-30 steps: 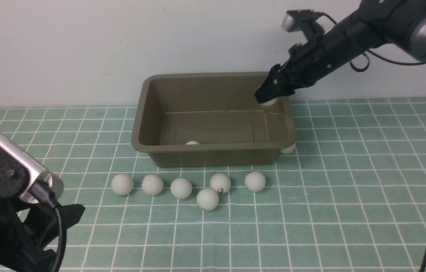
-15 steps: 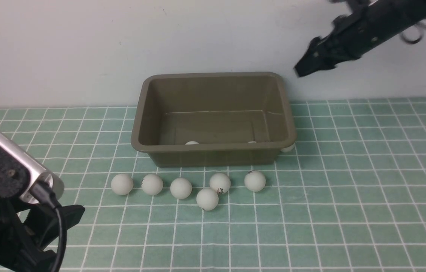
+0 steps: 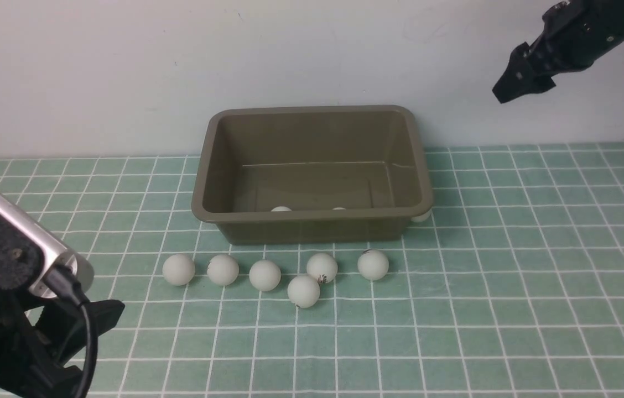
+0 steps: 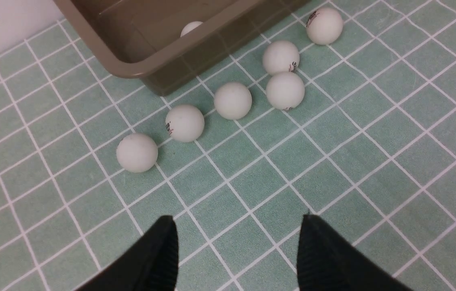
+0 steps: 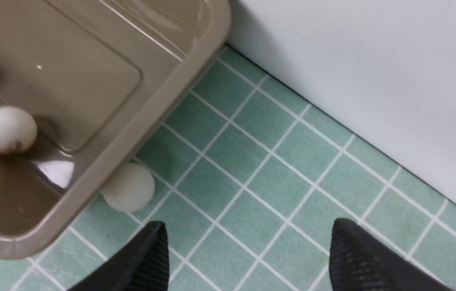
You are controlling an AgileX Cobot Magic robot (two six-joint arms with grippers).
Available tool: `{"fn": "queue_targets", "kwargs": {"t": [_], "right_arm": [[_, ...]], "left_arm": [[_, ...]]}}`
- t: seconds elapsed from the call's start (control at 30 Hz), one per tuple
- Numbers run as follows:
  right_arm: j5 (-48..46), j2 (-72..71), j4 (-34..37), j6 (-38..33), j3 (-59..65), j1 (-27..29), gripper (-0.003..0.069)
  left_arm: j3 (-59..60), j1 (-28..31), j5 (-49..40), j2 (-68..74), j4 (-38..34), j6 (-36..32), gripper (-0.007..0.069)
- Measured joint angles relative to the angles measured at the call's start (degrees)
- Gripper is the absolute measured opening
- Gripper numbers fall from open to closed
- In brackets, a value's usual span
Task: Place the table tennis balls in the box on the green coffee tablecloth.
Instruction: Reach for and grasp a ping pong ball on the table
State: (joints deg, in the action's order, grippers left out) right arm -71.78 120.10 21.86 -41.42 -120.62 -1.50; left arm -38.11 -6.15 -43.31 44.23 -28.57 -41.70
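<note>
The olive-brown box point(image 3: 312, 216) stands on the green tablecloth point(image 3: 511, 276) by the wall. Two table tennis balls point(image 3: 281, 209) point(image 3: 339, 208) lie inside it against the front wall. Several more balls point(image 3: 265, 275) sit in a loose row in front of the box, and one ball point(image 3: 421, 216) rests at its right front corner. My right gripper point(image 3: 503, 94) hangs high to the right of the box, open and empty, and looks down on that corner ball point(image 5: 128, 187). My left gripper point(image 4: 238, 220) is open and empty, high at the near left, short of the row.
A pale wall point(image 3: 124, 66) rises straight behind the box and the cloth's back edge. The left arm's camera and cable point(image 3: 63, 276) fill the near left corner. Bare cloth stretches to the right of the box and in front of the row.
My right gripper let its ball go into the box, then rose and swung right, away from it. The dropped ball rolled left along the front wall. The left arm stayed still.
</note>
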Motion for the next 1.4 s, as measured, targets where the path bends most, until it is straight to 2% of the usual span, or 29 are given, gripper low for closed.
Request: {"fn": "queue_targets", "kwargs": {"t": [0.3, 0.47, 0.53, 0.57, 0.73, 0.83, 1.0, 1.27, 1.4], "right_arm": [[-0.07, -2.99, -7.01, 1.97, 0.26, 0.45, 0.0446], [-0.12, -3.79, -8.78, 2.36, 0.26, 3.47, 0.0429], [-0.12, -3.64, -7.16, 1.50, 0.26, 7.22, 0.0420], [-0.12, -3.64, -7.16, 1.50, 0.26, 7.22, 0.0419], [-0.12, -1.64, 5.49, -2.79, 0.26, 12.51, 0.0410], [-0.01, 0.07, 16.26, -4.99, 0.26, 13.35, 0.0409], [-0.01, 0.37, 23.73, -5.29, 0.26, 12.38, 0.0409], [0.03, -1.30, 24.31, -1.75, 0.26, 10.32, 0.0409], [0.04, -5.24, 21.07, 0.45, 0.26, 10.32, 0.0409]], "left_arm": [[0.00, 0.00, 0.00, 0.00, 0.00, 0.00, 0.0363], [0.00, 0.00, 0.00, 0.00, 0.00, 0.00, 0.0363], [0.00, 0.00, 0.00, 0.00, 0.00, 0.00, 0.0363], [0.00, 0.00, 0.00, 0.00, 0.00, 0.00, 0.0363], [0.00, 0.00, 0.00, 0.00, 0.00, 0.00, 0.0363], [0.00, 0.00, 0.00, 0.00, 0.00, 0.00, 0.0363], [0.00, 0.00, 0.00, 0.00, 0.00, 0.00, 0.0363], [0.00, 0.00, 0.00, 0.00, 0.00, 0.00, 0.0363], [0.00, 0.00, -0.12, 0.00, 0.00, 0.00, 0.0363]]}}
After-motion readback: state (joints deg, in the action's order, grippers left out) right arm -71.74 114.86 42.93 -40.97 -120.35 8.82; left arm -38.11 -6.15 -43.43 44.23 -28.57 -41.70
